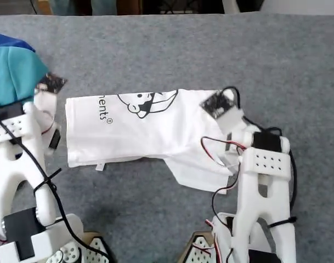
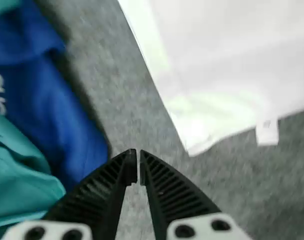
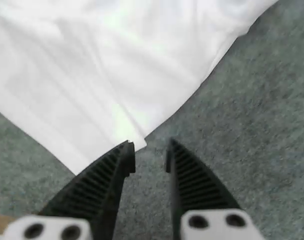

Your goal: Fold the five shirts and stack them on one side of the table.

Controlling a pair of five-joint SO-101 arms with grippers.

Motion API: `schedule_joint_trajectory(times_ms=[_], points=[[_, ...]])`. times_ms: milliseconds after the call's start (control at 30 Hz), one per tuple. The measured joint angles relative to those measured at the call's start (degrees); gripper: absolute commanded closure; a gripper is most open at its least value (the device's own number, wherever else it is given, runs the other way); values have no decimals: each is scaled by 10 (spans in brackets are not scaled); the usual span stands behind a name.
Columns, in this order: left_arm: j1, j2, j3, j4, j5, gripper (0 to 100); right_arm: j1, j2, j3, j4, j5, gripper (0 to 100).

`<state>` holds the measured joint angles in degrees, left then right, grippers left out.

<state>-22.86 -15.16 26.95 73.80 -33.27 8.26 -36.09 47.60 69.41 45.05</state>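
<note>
A white shirt (image 1: 139, 129) with a black print lies partly folded in the middle of the grey table; one flap (image 1: 202, 170) sticks out toward the front right. A teal shirt (image 1: 13, 71) lies over a blue shirt (image 1: 7, 41) at the far left. My left gripper (image 2: 138, 157) is shut on nothing, low over the mat between the blue shirt (image 2: 47, 100) and the white shirt's tagged corner (image 2: 211, 130). In the high view the left gripper (image 1: 54, 139) sits just left of the white shirt. My right gripper (image 3: 150, 150) is open, its tips at the edge of the white flap (image 3: 107, 85).
Grey carpet-like mat (image 1: 276, 60) covers the table, with bare room at the back and right. Both arm bases (image 1: 40, 235) stand at the front edge. Red and black cables (image 1: 216, 148) loop over the right arm, above the shirt flap.
</note>
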Motion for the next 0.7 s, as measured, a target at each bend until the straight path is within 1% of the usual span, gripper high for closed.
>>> schedule_joint_trajectory(times_ms=[33,100,233,333,467,533,700], points=[[13,0,-13,-1,28,971,-18,0,-9,-4,-18,987],[43,4,-29,-16,70,971,-58,10,-25,-25,-55,982],[90,58,-36,-63,130,971,-134,90,-57,-70,-125,985],[95,115,-36,-89,146,971,-154,180,-101,-93,-166,985],[97,181,-36,-120,150,971,-156,294,-169,-98,-183,985],[97,207,-52,-126,150,971,-156,323,-182,-98,-184,985],[98,270,-92,-132,150,971,-170,326,-178,-98,-185,985]])
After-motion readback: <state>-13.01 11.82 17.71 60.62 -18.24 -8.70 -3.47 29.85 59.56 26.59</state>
